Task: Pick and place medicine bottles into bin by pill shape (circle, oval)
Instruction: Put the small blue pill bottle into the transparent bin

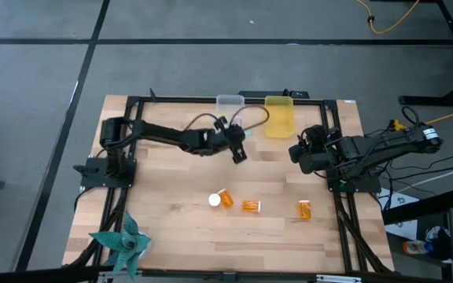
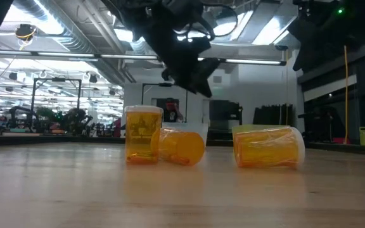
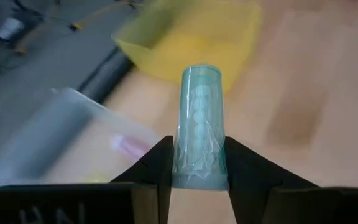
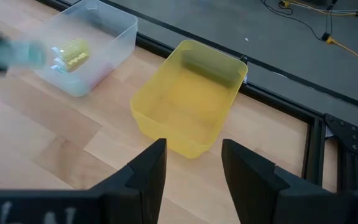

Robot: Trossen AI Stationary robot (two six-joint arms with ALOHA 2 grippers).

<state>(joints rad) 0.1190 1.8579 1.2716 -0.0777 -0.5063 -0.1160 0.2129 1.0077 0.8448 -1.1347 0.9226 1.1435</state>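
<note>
Teal vial [image 3: 199,127] stands lengthwise between the left gripper's [image 3: 199,180] clamped jaws, its free end pointing ahead toward the yellow bin [image 3: 191,43]; the right gripper [image 4: 193,163], jaws parted and empty, waits.

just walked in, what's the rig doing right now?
The left gripper is shut on a teal vial and holds it above the table near the clear bin and the yellow bin at the far edge. The clear bin already holds a bottle or two; the yellow one looks empty. The right gripper waits by the yellow bin, holding nothing. Four amber bottles are on the table.
</note>
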